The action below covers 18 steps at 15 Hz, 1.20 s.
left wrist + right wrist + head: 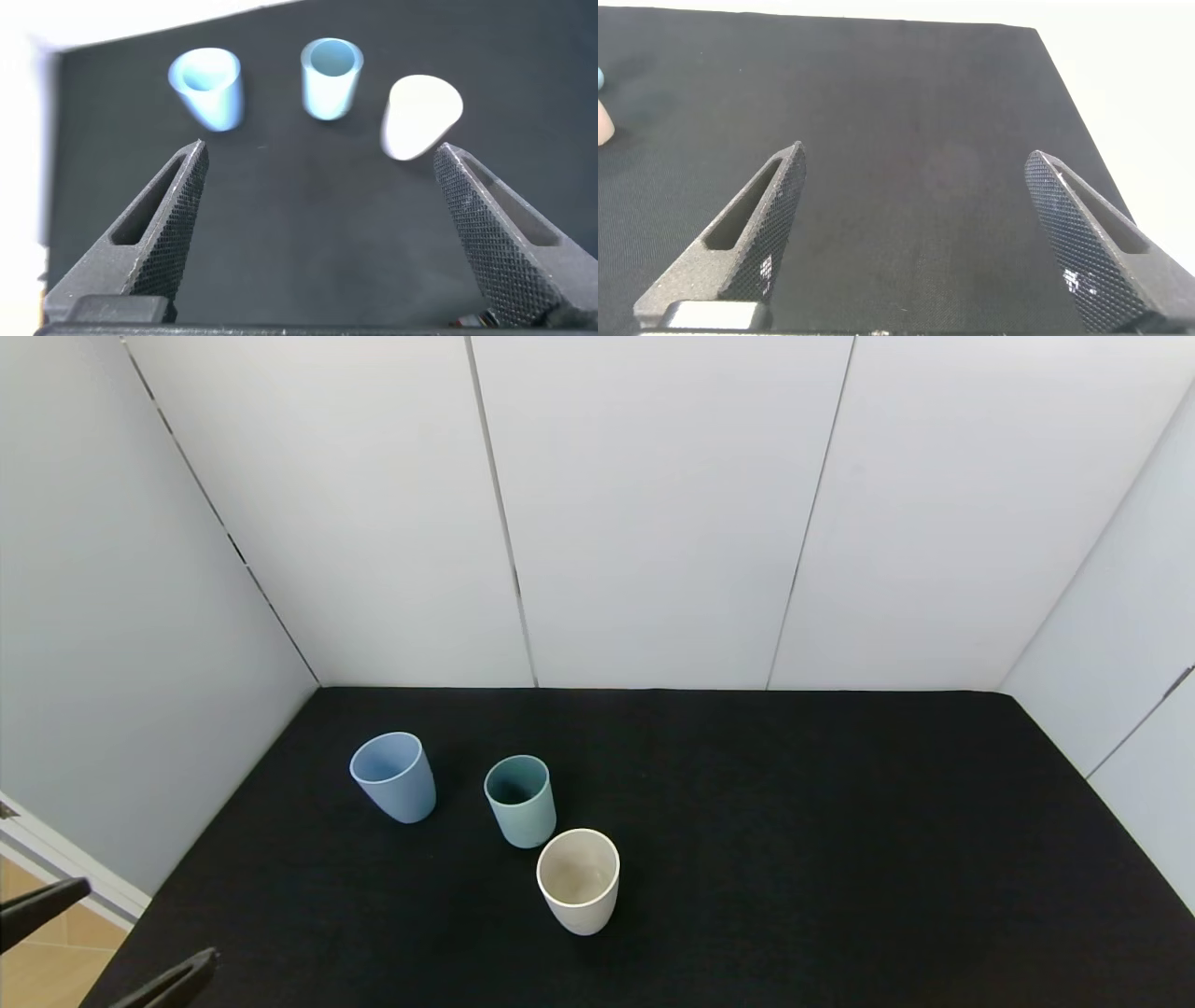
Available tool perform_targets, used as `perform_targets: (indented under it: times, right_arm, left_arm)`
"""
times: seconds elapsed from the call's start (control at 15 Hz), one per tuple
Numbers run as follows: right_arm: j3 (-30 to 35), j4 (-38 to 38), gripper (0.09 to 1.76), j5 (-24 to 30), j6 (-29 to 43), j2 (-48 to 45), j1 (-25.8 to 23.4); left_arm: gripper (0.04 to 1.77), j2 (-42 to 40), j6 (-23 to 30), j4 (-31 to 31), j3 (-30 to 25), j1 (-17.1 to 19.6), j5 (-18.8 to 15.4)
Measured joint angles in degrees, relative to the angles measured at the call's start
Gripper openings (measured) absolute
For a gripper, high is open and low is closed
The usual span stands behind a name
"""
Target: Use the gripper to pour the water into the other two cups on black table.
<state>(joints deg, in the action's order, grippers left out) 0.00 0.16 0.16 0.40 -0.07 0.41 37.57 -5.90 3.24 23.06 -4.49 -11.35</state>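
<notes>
Three cups stand upright on the black table (794, 821). The light blue cup (394, 777) is at the far left, the teal-green cup (520, 800) is beside it, and the cream cup (579, 881) is nearest to me. No water can be made out in the cream cup. My left gripper (131, 929) is open and empty at the table's near left corner, well short of the cups. Its wrist view shows the light blue cup (207, 86), the teal-green cup (331, 77) and the cream cup (420, 114) beyond the fingers. My right gripper (915, 154) is open and empty over bare table.
White panel walls (653, 523) close the table at the back and on both sides. The table's left edge (121, 933) runs beside the left gripper, with wooden floor below it. A sliver of the cream cup (603, 121) shows at the edge of the right wrist view.
</notes>
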Motion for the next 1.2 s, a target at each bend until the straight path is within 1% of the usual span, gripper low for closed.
perform_targets:
  times: [0.27,0.53,0.67,0.87,0.93,1.07,1.2]
  right_arm:
    - [0.0,0.02,1.71,-0.02,0.0,0.0,0.0]
    - [0.0,0.02,1.71,0.0,0.0,0.0,0.0]
    - [0.0,0.0,1.71,0.0,-0.05,0.0,0.0]
    - [0.0,0.0,1.71,-0.02,-0.05,0.0,0.02]
    - [0.0,0.0,1.71,0.0,-0.02,0.0,0.02]
    - [0.0,0.02,1.71,0.0,-0.05,0.0,0.02]
    - [0.0,0.02,1.71,0.0,-0.05,0.0,0.0]
  left_arm:
    - [1.72,-14.67,-0.02,-1.97,-6.21,3.15,4.19]
    - [1.72,-28.21,-0.27,-3.32,-11.67,4.13,4.99]
    - [1.72,-33.26,-1.37,-4.69,-14.69,4.28,6.08]
    - [1.72,-36.52,-3.41,0.74,-20.35,4.39,8.19]
    - [1.72,-37.0,-3.94,0.74,-21.7,4.39,8.57]
    - [1.72,-37.44,-3.66,-3.82,-22.71,4.39,8.48]
    - [1.72,-37.6,-0.55,-4.25,-22.97,4.39,8.66]
